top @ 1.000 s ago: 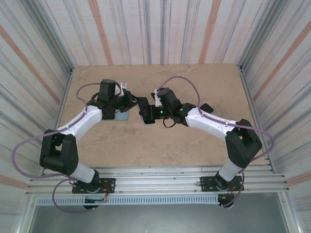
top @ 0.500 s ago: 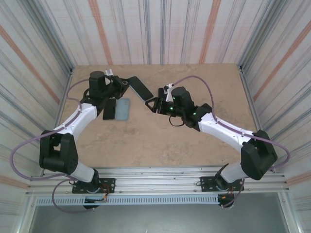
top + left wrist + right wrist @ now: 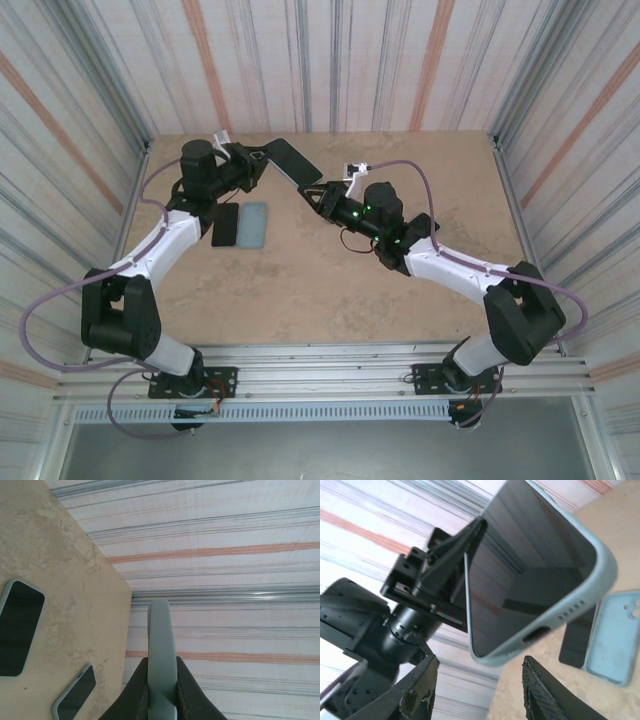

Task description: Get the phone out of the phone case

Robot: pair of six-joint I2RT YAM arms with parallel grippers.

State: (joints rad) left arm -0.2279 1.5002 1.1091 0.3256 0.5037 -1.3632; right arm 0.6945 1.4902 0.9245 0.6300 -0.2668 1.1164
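Left tool (image 3: 256, 165) clamped on one end of the cased phone (image 3: 293, 163), held in the air at upper centre of the top view, light-blue case still on. Right tool (image 3: 480, 680) has its fingers apart, just beside the phone's port end and not gripping. Black phone (image 3: 225, 224) and light-blue case (image 3: 254, 224) lie side by side on the bench (image 3: 330, 290), upper left, in from its left edge.

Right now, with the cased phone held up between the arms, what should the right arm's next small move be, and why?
Probably ease the right gripper forward onto the cased phone's free end: its jaws are open just short of it, while the left gripper is shut on the other end.
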